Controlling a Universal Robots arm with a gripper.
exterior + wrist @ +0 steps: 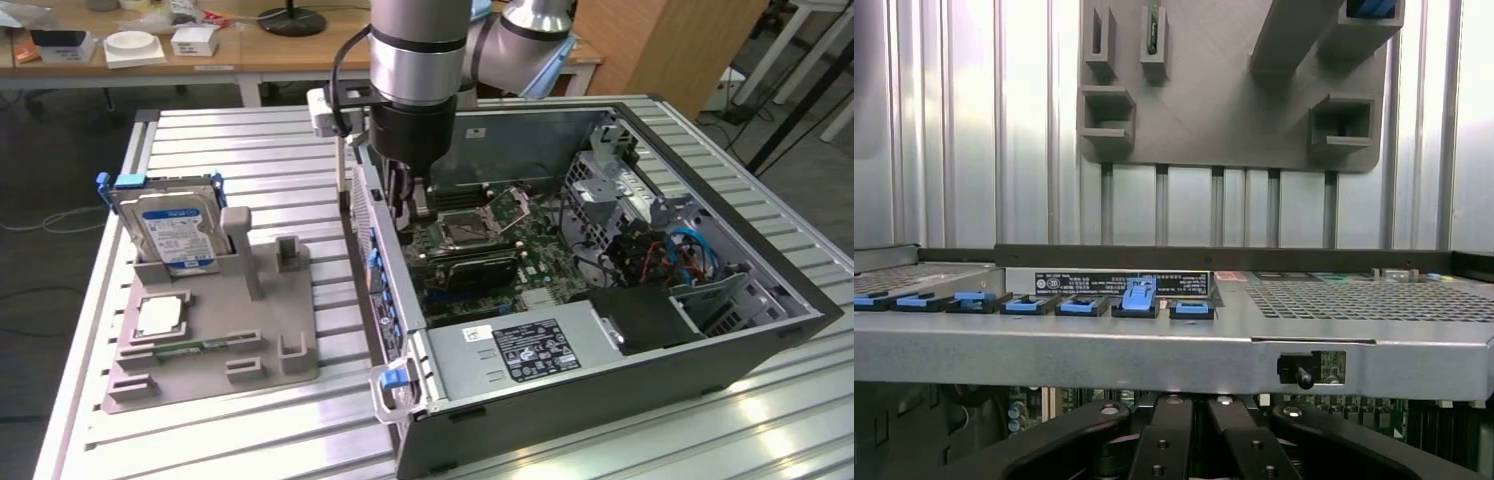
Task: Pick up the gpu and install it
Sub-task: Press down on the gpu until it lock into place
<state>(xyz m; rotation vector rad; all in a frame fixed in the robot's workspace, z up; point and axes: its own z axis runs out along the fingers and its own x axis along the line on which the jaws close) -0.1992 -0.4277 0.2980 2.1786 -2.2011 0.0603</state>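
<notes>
The gripper (411, 200) hangs inside the open computer case (694, 370), its two black fingers (1166, 445) drawn fully together. The gpu does not sit between them, and the card's place cannot be made out. Directly in front of the fingers stands the case's metal rear wall (1154, 345), close by. Along that wall runs one row of seven blue slot clips (1084, 305), six lying flat and one raised (1139, 293). On the gripper's other side lies the one green motherboard (467, 262) with its one open CPU socket (463, 228). Farther off along the wall sits the one grey power supply (521, 350). Beyond the wall, outside the case, one grey parts holder (267, 330) rests on the slatted metal table (240, 430). It carries one hard drive (171, 230) with a blue label, standing upright, one square silver CPU chip (160, 316) and one memory stick (200, 347).
</notes>
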